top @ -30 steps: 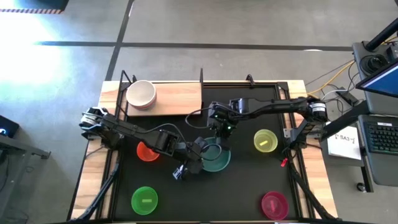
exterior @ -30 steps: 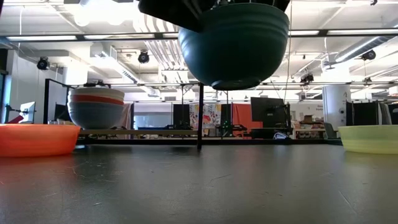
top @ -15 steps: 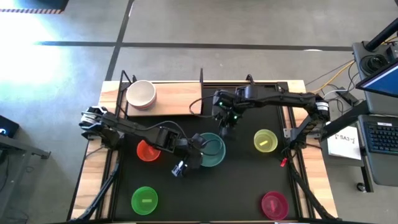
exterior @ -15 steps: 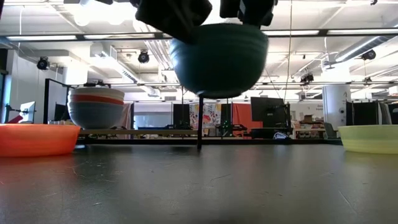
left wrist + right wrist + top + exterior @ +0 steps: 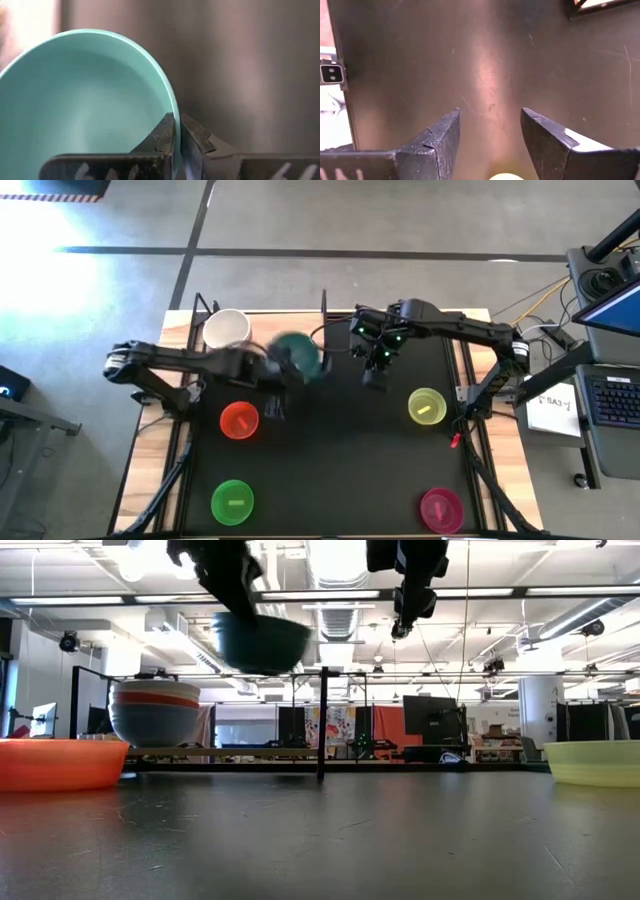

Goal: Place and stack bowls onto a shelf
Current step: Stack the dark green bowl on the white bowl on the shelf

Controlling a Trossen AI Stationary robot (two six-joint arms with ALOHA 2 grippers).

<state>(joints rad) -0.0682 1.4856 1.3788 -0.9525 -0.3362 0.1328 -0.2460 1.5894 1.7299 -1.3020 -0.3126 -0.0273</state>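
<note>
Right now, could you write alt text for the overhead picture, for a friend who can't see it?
Seen from above, the left pincer carries a teal bowl over the wooden shelf, beside a stack topped by a white bowl. The right pincer hangs open and empty above the black mat, where orange, green, yellow-green and magenta bowls wait.

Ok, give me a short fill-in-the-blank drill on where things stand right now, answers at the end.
1. The left gripper is shut on the rim of the ____ bowl.
2. That bowl hangs in the air beside the stack of bowls on the ____.
3. The right gripper is ____ and holds nothing.
4. The small bowl nearest the right gripper on the black mat is the ____ one.

Missing words: teal; shelf; open; yellow-green
</note>
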